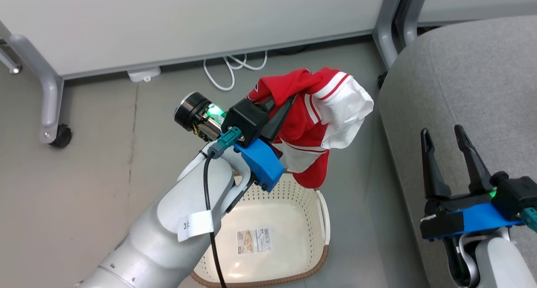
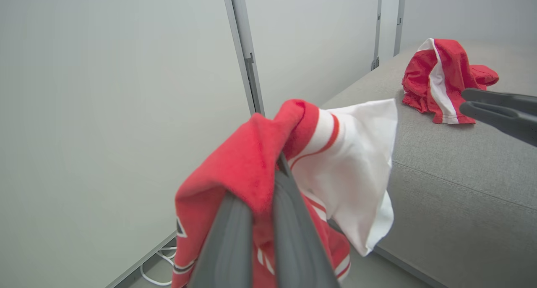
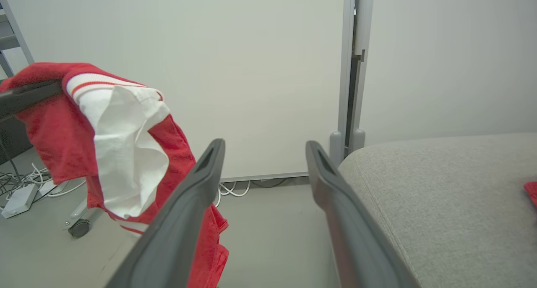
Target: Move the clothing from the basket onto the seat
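The left gripper [image 1: 286,105] is squeezed tight on a soft red sports top with white stripes and a white lining [image 1: 308,116]. The top hangs down from the gripper in a loose bunch, and its lowest bit hangs over the far side of the basket. The cream plastic laundry basket with little holes and a brown woven rim [image 1: 323,221] sits on the grey floor [image 1: 105,153], under the left gripper and its pale arm. A paper label [image 1: 254,240] is stuck on the basket's bottom. To the right of the left gripper is the big light-grey cloth seat with round edges [image 1: 461,69]. The top is up in the air beside the seat and is not touching it. The right gripper [image 1: 442,132] is over the near edge of the seat, with its two dark fingers spread wide and nothing between them. Far ahead of the left gripper, a second red garment with a white stripe [image 2: 436,76] lies crumpled on top of the seat.
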{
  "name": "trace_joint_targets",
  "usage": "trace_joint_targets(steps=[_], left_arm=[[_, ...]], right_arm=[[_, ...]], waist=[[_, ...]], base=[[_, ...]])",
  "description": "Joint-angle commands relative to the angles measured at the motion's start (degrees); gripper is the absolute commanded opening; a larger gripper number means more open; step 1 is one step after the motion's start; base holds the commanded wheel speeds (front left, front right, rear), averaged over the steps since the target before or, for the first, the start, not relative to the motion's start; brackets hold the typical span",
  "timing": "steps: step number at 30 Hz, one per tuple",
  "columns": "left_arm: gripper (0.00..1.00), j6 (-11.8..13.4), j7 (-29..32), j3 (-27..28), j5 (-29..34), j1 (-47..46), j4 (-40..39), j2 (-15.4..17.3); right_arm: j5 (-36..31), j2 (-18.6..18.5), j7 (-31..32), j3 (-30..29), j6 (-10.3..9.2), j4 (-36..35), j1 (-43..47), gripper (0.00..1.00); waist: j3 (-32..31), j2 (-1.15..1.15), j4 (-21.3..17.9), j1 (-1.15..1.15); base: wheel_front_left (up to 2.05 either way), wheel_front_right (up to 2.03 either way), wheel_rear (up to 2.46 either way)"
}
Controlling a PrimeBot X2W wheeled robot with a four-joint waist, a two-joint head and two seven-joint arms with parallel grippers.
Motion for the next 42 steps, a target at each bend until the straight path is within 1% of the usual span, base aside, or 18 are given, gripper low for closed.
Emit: trace_joint_targets(steps=[1, 8, 17, 23, 31, 37, 42], left_arm=[[0.00, -0.1, -0.3, 0.6, 0.4, 0.7, -0.5, 0.4], [0.00, -0.1, -0.3, 1.6, 0.8, 1.0, -1.8, 0.2], [0.00, -0.1, -0.3, 1.5, 0.2, 2.0, -3.2, 0.1], [0.00, -0.1, -0.3, 1.1, -0.4, 2.4, -3.4, 0.0], [0.00, -0.1, -0.3, 1.0, -0.7, 3.0, -3.3, 0.4], [0.00, -0.1, -0.3, 1.1, -0.8, 2.8, -3.5, 0.2], [0.00, -0.1, -0.3, 1.1, -0.4, 2.4, -3.5, 0.0]], right_arm=[[-0.2, 0.3, -0.2, -0.2, 0.02, 0.2, 1.3, 1.00], [-0.3, 0.7, -0.2, -0.4, 0.01, 0.6, 3.6, 1.00], [-0.6, 1.2, -0.2, -0.9, 0.02, 1.3, 6.8, 1.00], [-0.7, 1.5, -0.2, -0.8, 0.01, 1.2, 8.2, 1.00], [-0.8, 1.6, -0.2, -0.3, 0.02, 0.8, 8.4, 1.00], [-0.6, 1.6, -0.2, 2.0, 0.01, 0.3, 7.4, 1.00], [-0.2, 0.9, -0.2, 5.8, 0.02, -0.2, 5.8, 1.00]], waist=[[-1.8, 0.00, 0.1, 0.01], [-4.9, 0.00, 0.3, 0.01], [-9.1, 0.00, 0.9, 0.01], [-10.6, 0.00, 1.4, 0.01], [-11.1, 0.00, 1.7, 0.01], [-10.8, 0.00, 1.9, 0.01], [-10.1, 0.00, 2.0, 0.01]], base=[[0.00, 0.00, 0.00], [0.00, 0.00, 0.00], [0.00, 0.00, 0.00], [0.00, 0.00, 0.00], [0.00, 0.00, 0.00], [0.00, 0.00, 0.00], [0.00, 0.00, 0.00]])
